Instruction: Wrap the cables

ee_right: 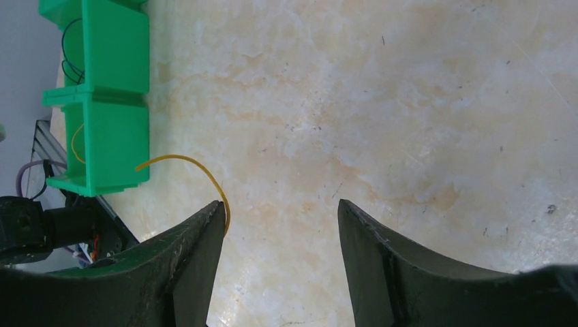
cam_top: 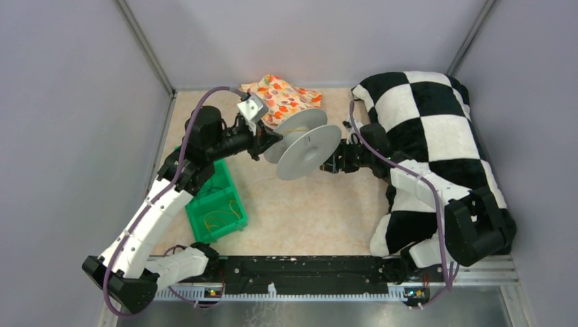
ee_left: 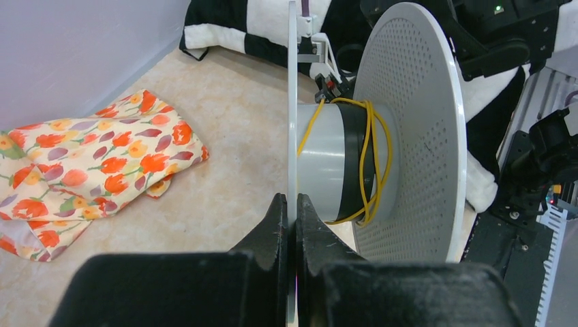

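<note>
The left gripper (cam_top: 269,143) is pressed together on the thin rim of one disc of a grey spool (cam_top: 307,143), holding it off the tabletop (cam_top: 307,218) with its axis roughly level. In the left wrist view the fingers (ee_left: 276,235) clamp that rim from both sides. The yellow cables (ee_left: 371,163) are looped loosely a few times round the spool's grey core, over a black band and close to the perforated far disc. The right gripper (cam_top: 334,162) sits just beside that far disc. Its own camera shows it (ee_right: 281,211) spread wide with nothing between the fingers. One yellow strand (ee_right: 184,160) arcs from a free end in the air to the tip of one finger; whether it touches cannot be told. More yellow strands lie in the bin (cam_top: 215,211) near the left wall. A flowered cloth (cam_top: 286,99) lies at the back wall, just behind the spool. A black-and-white checked cushion (cam_top: 436,116) fills the right side, under the right arm. Bare beige tabletop runs between bin and cushion, from the spool down to the black rail (cam_top: 307,269) at the near edge.
</note>
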You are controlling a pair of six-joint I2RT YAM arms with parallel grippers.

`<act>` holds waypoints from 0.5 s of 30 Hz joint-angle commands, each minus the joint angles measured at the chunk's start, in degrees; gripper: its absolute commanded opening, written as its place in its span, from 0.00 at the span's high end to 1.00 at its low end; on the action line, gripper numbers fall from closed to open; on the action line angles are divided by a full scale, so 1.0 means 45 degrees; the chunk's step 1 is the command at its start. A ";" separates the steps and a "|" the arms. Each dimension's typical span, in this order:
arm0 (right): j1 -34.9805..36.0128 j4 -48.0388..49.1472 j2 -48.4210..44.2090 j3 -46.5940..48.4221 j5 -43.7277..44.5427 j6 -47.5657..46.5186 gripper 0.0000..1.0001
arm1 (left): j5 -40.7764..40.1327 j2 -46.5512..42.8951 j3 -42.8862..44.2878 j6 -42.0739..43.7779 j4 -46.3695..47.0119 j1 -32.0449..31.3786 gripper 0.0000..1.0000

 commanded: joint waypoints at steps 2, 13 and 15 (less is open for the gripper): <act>-0.0066 0.1248 -0.0251 -0.0319 -0.0255 0.0602 0.38 | -0.0095 -0.0116 0.0225 -0.0761 0.2203 -0.0003 1.00; -0.0061 0.3235 -0.0605 -0.0989 -0.0626 0.1718 0.38 | -0.0821 -0.0283 -0.0465 -0.2305 0.3542 -0.0003 1.00; -0.0068 0.3435 -0.0558 -0.0966 -0.0816 0.1972 0.38 | -0.1021 -0.0349 -0.0518 -0.2392 0.3707 -0.0003 1.00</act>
